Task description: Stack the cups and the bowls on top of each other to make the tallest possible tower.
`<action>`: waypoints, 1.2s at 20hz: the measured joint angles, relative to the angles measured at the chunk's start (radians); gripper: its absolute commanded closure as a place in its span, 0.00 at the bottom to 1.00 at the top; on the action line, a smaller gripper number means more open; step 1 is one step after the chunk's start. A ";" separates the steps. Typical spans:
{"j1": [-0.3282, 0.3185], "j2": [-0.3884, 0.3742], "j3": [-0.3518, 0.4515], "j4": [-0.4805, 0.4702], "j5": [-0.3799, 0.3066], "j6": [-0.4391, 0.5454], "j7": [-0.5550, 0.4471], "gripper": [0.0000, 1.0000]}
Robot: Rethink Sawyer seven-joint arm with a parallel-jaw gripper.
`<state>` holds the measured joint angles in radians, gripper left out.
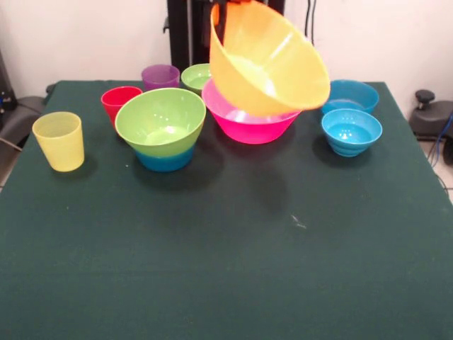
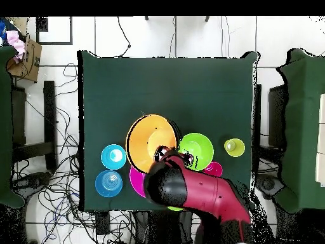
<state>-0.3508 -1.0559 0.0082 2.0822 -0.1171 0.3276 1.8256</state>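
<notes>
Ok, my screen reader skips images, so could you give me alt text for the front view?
A large orange bowl hangs tilted in the air above a pink bowl on a dark green table. Left of them a green bowl sits nested in a blue one.

The red and black arm reaches out over the table, its gripper clamping the orange bowl's rim
</notes>
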 measured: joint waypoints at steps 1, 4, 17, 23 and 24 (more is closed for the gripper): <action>-0.002 -0.015 0.000 0.006 0.005 0.013 0.000 1.00; -0.009 -0.069 0.000 0.025 0.018 0.060 0.000 1.00; -0.180 -0.118 0.081 0.053 0.021 0.099 0.000 1.00; -0.295 -0.036 0.138 0.052 -0.054 0.035 0.000 1.00; -0.302 -0.027 0.142 0.052 -0.064 0.026 0.000 1.00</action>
<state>-0.6526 -1.0832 0.1500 2.1343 -0.1811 0.3540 1.8256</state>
